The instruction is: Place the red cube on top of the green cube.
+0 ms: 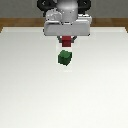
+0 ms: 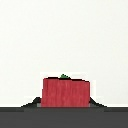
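Red cube: the red cube hangs directly under the arm's hand, held off the tabletop, with only its lower part showing in the exterior view; in the wrist view the red cube fills the lower middle, its broad matte face turned to the camera.
Gripper: the gripper is closed on the red cube, with dark fingertips showing at both of the cube's lower corners in the wrist view; in the exterior view the fingers are mostly hidden behind the hand's pale grey body.
Green cube: the green cube sits on the tabletop just below the red cube in the exterior view, turned a little so that one corner faces the camera; a gap separates the two cubes. In the wrist view only a sliver of the green cube peeks over the red cube's far edge.
Tabletop: the tabletop is plain white, with a brown strip beyond its far edge.
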Tool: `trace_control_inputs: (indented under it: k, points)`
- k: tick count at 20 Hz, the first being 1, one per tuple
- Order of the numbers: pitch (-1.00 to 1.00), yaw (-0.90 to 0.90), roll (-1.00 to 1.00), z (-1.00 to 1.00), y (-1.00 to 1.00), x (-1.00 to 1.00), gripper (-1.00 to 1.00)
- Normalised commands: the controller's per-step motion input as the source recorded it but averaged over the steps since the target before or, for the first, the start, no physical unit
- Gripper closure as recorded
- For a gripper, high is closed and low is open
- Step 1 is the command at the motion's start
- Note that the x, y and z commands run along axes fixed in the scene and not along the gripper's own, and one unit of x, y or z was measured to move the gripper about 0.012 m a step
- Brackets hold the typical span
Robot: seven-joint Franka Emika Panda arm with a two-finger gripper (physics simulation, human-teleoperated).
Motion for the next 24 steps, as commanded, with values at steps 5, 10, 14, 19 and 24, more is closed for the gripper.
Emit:
trace_control_inputs:
  k: [5,10,14,19,24]
  points:
    - [0.0,0.0,0.0,-0.2,-0.2,0.0,1.0]
    - [0.0,0.0,0.0,-0.6,0.0,0.0,1.0]
    - [0.0,0.0,0.0,0.0,0.0,0.0,-1.0]
    - [0.0,0.0,0.0,0.0,0.0,0.0,-1.0]
    - [0.0,0.0,0.0,0.0,0.0,0.0,-1.0]
